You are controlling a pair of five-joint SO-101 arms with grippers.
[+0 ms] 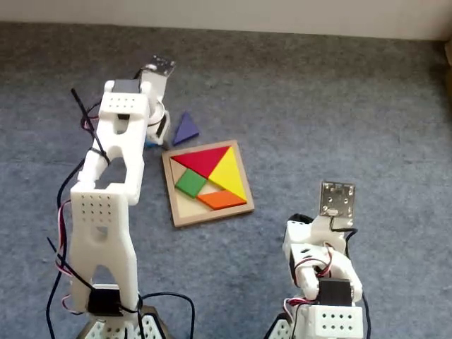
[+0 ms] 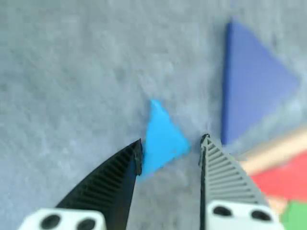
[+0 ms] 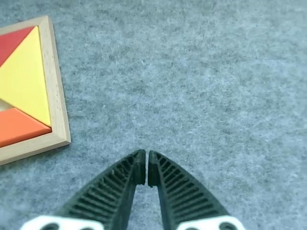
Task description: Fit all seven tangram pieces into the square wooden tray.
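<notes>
The square wooden tray (image 1: 212, 216) lies mid-table and holds a red triangle (image 1: 203, 159), a yellow triangle (image 1: 229, 176), a green square (image 1: 190, 183) and an orange piece (image 1: 221, 200). A dark blue triangle (image 1: 186, 129) rests on the carpet just beyond the tray. A small light-blue triangle (image 2: 161, 139) lies flat on the carpet beside it, between the fingers of my open left gripper (image 2: 171, 142). My right gripper (image 3: 146, 165) is shut and holds nothing, over bare carpet to the right of the tray's near corner (image 3: 57, 136).
Grey carpet covers the whole table. The dark blue triangle (image 2: 254, 86) sits close to the left gripper's far finger, with the tray's rim (image 2: 273, 148) right in front of it. The left arm (image 1: 113, 183) stretches along the tray's left side.
</notes>
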